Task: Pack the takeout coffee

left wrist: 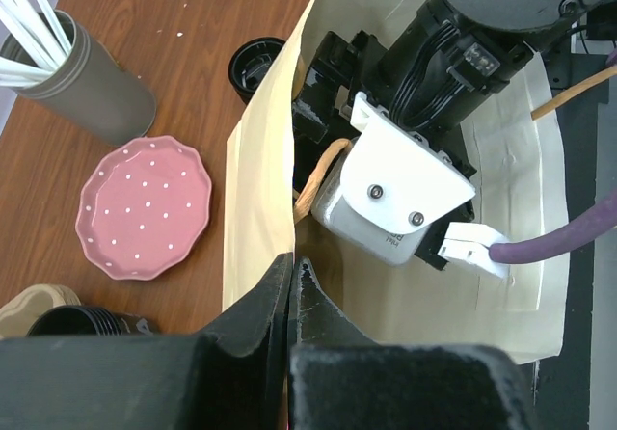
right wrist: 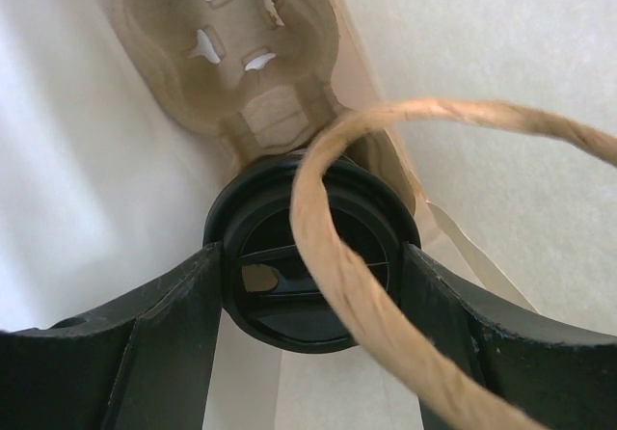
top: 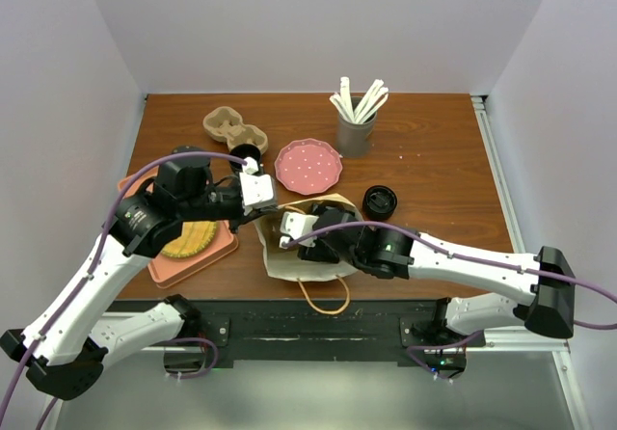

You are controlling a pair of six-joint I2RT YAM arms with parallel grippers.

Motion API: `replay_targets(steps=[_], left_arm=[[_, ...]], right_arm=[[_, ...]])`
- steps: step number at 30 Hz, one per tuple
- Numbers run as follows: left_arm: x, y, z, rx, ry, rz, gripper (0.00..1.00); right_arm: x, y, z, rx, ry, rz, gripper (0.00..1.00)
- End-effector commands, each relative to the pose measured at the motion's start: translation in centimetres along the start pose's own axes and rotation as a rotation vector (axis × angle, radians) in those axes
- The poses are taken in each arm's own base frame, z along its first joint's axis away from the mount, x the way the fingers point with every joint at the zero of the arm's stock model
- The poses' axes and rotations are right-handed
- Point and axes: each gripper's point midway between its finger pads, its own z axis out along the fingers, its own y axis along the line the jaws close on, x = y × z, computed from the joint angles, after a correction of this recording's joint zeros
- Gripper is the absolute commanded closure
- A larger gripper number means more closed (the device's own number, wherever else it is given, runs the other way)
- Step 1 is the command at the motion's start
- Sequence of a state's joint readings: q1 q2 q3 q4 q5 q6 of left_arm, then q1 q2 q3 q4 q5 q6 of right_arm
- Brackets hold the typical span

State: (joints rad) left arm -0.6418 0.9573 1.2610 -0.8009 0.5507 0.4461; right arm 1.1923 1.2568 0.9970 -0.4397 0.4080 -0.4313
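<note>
A cream paper bag [top: 307, 261] lies open at the table's near edge. My left gripper [top: 258, 208] is shut on the bag's rim [left wrist: 260, 189], its jaws pinched together on the paper and holding the mouth open. My right gripper [top: 301, 237] is inside the bag. In the right wrist view its fingers [right wrist: 174, 314] press both sides of a coffee cup with a black lid [right wrist: 280, 295]. The cup sits at the end of a brown cardboard cup carrier [right wrist: 241, 54] inside the bag. The bag's twine handle [right wrist: 357, 285] loops across the lid.
A second cardboard carrier [top: 224, 124] and a stack of black cups [top: 246, 152] stand at the back left. A pink dotted plate [top: 308, 166], a grey holder of white stirrers [top: 355, 126] and a loose black lid [top: 379, 201] lie behind the bag. An orange tray [top: 198, 256] with a pastry is at the left.
</note>
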Motion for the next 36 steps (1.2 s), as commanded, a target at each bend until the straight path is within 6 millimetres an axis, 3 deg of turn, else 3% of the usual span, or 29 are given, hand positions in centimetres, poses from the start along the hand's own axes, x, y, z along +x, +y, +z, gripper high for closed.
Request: replay_targets(steps=[1, 9, 27, 36], left_arm=[[-2.0, -0.4, -0.3, 0.019, -0.085, 0.030, 1.00], [-2.1, -0.6, -0.2, 0.029, -0.091, 0.023, 1.00], [-2.1, -1.2, 0.0, 0.057, -0.108, -0.011, 1.00], [-1.6, -2.0, 0.1, 0.083, -0.110, -0.055, 1.00]], right_arm=[[0.0, -0.7, 0.4, 0.054, -0.012, 0.051, 0.57], [0.4, -2.0, 0.8, 0.113, -0.003, 0.099, 0.56], [1.7, -1.6, 1.9, 0.123, 0.012, 0.194, 0.53], [2.1, -2.1, 1.1, 0.153, 0.011, 0.238, 0.57]])
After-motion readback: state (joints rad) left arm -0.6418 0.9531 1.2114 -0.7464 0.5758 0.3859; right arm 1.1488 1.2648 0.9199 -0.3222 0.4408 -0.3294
